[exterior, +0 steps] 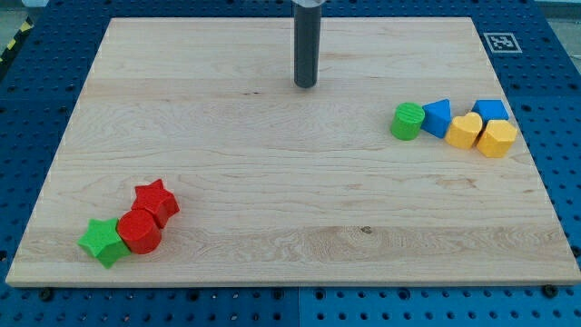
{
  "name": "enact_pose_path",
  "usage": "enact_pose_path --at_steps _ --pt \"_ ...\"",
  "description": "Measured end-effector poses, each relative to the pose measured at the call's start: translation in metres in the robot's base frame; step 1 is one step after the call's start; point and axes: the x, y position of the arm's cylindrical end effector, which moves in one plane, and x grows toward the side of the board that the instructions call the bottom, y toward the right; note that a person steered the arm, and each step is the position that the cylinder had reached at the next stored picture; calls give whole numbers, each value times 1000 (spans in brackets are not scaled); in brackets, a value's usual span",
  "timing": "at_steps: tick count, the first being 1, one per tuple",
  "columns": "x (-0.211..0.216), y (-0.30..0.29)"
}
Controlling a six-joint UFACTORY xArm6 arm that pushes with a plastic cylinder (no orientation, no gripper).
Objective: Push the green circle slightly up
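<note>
The arm carries no gripper and holds nothing; it ends in a dark rod, and my tip (pixel 306 85) rests on the wooden board (pixel 272 209) near the view's top centre, clear of every block. The green circle (pixel 408 121) sits toward the view's right, well apart from my tip, lower and to the right of it; it touches the blue triangle (pixel 438 117) on its right side. Further right lie the yellow heart (pixel 465 131), the yellow hexagon (pixel 497 138) and a blue block (pixel 491 111) behind them; its shape cannot be told. At the view's bottom left, the green star (pixel 103 241), the red circle (pixel 139 231) and the red star (pixel 156 202) form a tight cluster, each touching its neighbour.
</note>
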Motion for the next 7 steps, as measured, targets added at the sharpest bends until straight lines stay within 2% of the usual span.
enact_pose_path --at_steps 1,2,3,4,7 --pt "47 1" --pt "92 30" --pt "128 88" --pt "122 150" --pt "112 149"
